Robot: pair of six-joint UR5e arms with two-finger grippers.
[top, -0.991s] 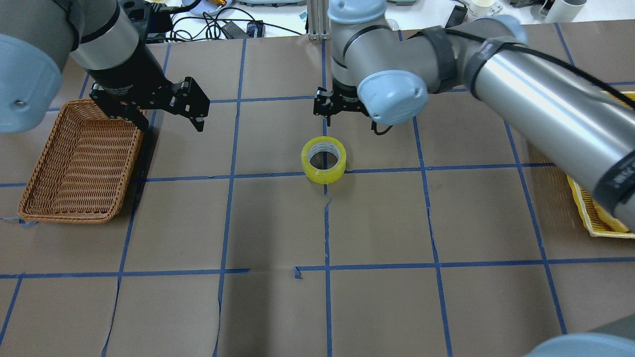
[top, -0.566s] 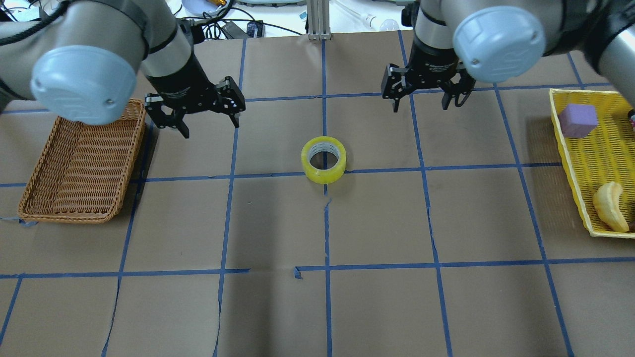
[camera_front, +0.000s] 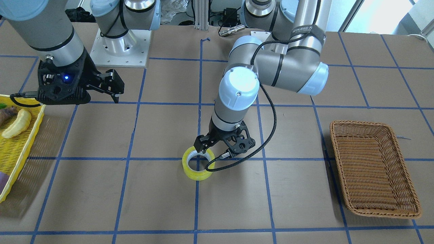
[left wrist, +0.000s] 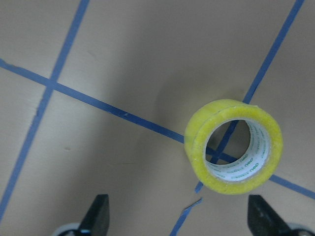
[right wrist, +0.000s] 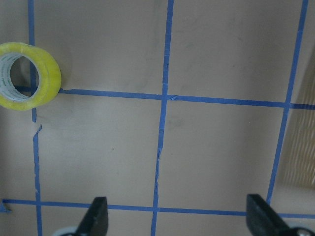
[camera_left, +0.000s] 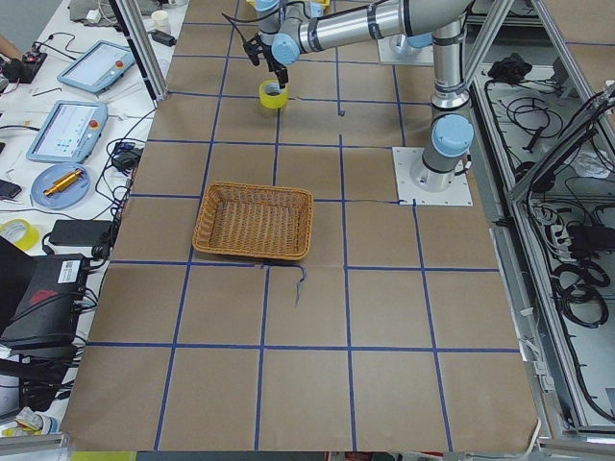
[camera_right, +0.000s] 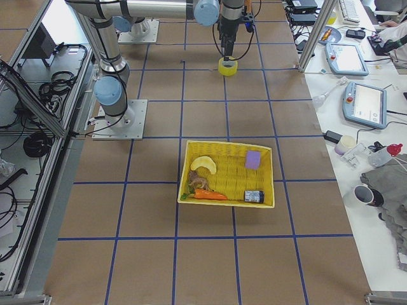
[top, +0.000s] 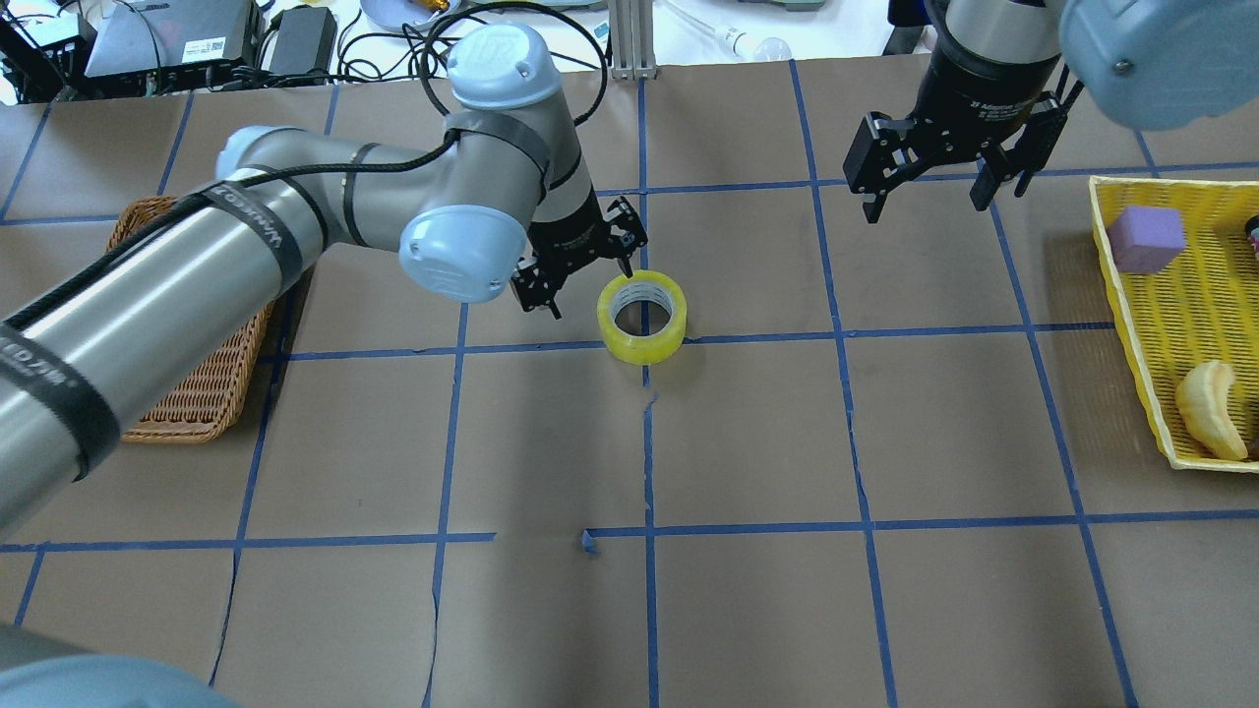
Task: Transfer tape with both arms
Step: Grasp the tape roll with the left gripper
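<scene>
The yellow tape (top: 641, 317) lies flat on a blue grid crossing at mid-table, its white core facing up. It also shows in the front view (camera_front: 198, 165) and both side views (camera_left: 273, 94) (camera_right: 227, 66). My left gripper (top: 590, 288) is open and empty, just behind and left of the roll, with one fingertip by its far rim (camera_front: 219, 148). In the left wrist view the tape (left wrist: 234, 146) lies ahead of the open fingers (left wrist: 263, 219), toward the right one. My right gripper (top: 927, 206) is open and empty, far right and back (camera_front: 108, 93). Its wrist view shows the tape (right wrist: 27, 76) at top left.
A brown wicker basket (top: 211, 383) sits at the left, partly under my left arm (camera_front: 373, 166). A yellow basket (top: 1180, 295) at the right edge holds a purple block (top: 1146, 239) and a banana (top: 1210, 408). Blue tape lines grid the brown table.
My left gripper has swung right from beside the wicker basket to the tape. My right gripper has drawn back from above the tape toward the right. The tape has not moved.
</scene>
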